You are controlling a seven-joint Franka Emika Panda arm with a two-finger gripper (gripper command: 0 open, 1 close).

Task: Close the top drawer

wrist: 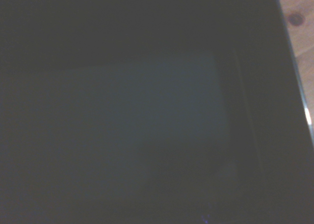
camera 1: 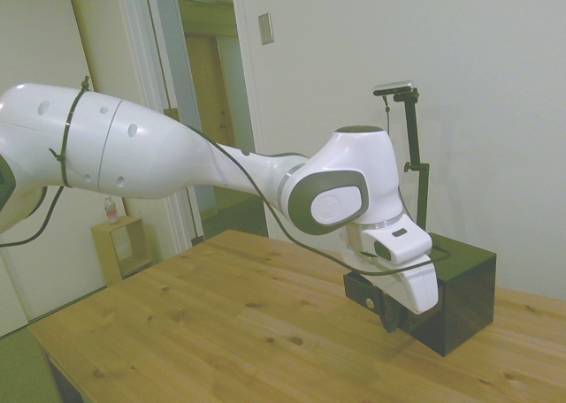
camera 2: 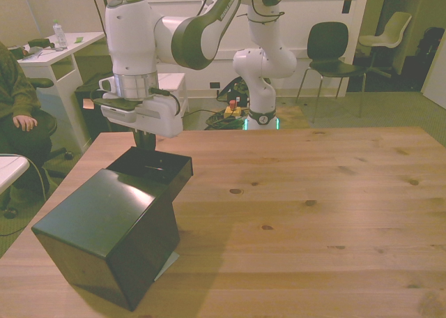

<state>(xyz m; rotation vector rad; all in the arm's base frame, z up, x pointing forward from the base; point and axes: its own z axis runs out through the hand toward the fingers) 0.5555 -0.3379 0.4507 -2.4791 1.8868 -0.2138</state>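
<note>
- The black cabinet sits closest to where I stand, on the wooden bench, near the bench's corner at the front view's left; its glossy top and side panel face me.
- Just beyond the cabinet's far face, the top drawer stands pulled out, its open box projecting away from the cabinet over the bench.
- In the side view the same drawer sticks out of the cabinet toward the arm, and a small round brass knob shows on its black front.
- The gripper hangs right over the far end of the open drawer, beyond the cabinet; in the side view its dark fingers come down right at the drawer front, next to the knob.
- The gripper is closed; the white hand body hides most of it in both outer views.
- The wrist view is nearly all dark, blurred black surface, with a strip of the wooden bench at one corner.
- Farther off than the cabinet, at the front view's left edge, a person sits beside a white desk.
- Well behind the cabinet, across the room, stands a dark chair.
</note>
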